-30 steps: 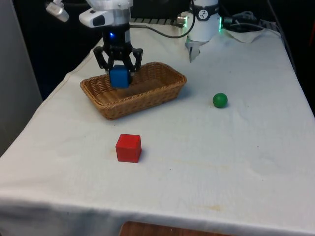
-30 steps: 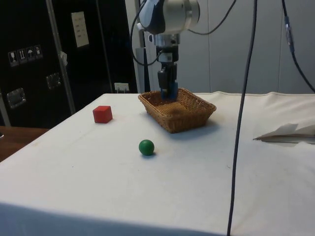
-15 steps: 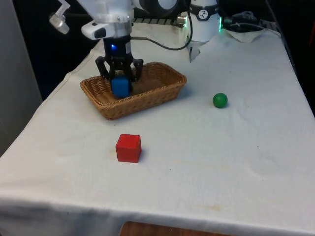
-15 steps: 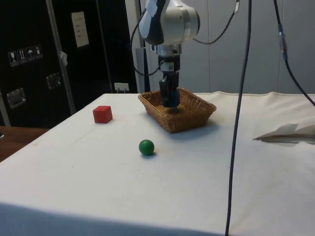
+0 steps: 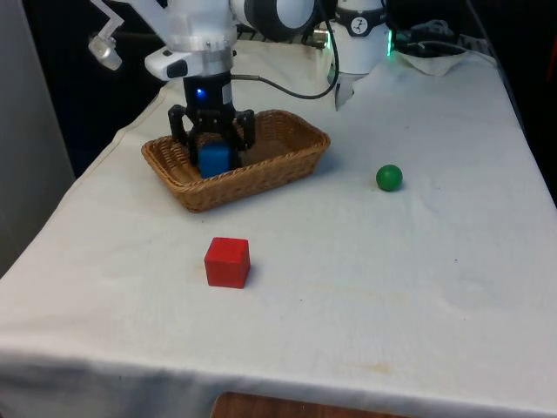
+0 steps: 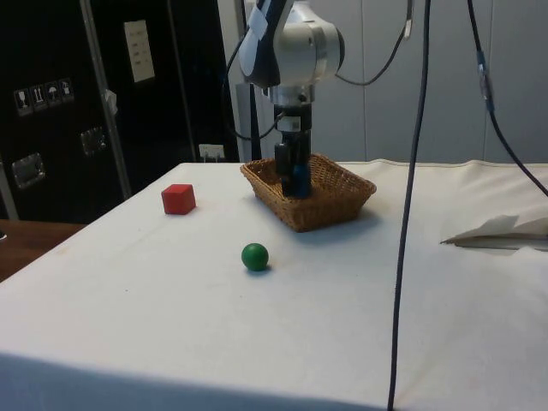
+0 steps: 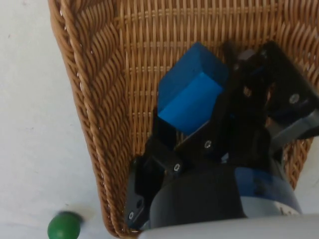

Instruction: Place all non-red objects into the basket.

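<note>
The tool (image 5: 212,150) is releasing the blue cube (image 5: 213,160) between its fingers, low inside the basket (image 5: 287,165).

The basket (image 5: 261,170) stands on the bench (image 5: 418,261), toward the far end and on the front view's left half. The tool (image 5: 213,146) reaches down inside the basket, near its end at the front view's left, and the cube (image 5: 214,158) sits between the tool's fingers (image 7: 164,144), low within the basket walls. The block (image 5: 227,261) lies on the bench in front of the basket, apart from it. The ball (image 5: 389,178) lies on the bench to the front view's right of the basket, well apart from both basket and block.
</note>
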Robot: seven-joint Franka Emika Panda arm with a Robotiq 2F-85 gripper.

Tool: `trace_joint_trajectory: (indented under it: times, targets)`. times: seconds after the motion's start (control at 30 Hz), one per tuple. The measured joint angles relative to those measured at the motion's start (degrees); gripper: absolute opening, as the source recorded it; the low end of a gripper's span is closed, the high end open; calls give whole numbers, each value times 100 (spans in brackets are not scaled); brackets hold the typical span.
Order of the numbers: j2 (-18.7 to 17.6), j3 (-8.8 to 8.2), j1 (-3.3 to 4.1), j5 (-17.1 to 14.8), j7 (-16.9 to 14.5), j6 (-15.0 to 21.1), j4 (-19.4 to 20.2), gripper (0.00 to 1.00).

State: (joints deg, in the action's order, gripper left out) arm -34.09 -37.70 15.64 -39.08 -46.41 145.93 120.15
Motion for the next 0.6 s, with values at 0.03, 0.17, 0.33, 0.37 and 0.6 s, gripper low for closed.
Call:
trace_joint_trajectory:
  times: [0.03,0.17,0.33,0.37,0.6]
  targets:
    - [0,0,0,0,6,0,0,81]
    - [0,0,0,0,6,-11,-6,100]
    - [0,-6,0,0,6,-23,-6,100]
    - [0,-6,0,0,6,-29,-11,100]
    - [206,-109,34,40,0,-132,46,100]
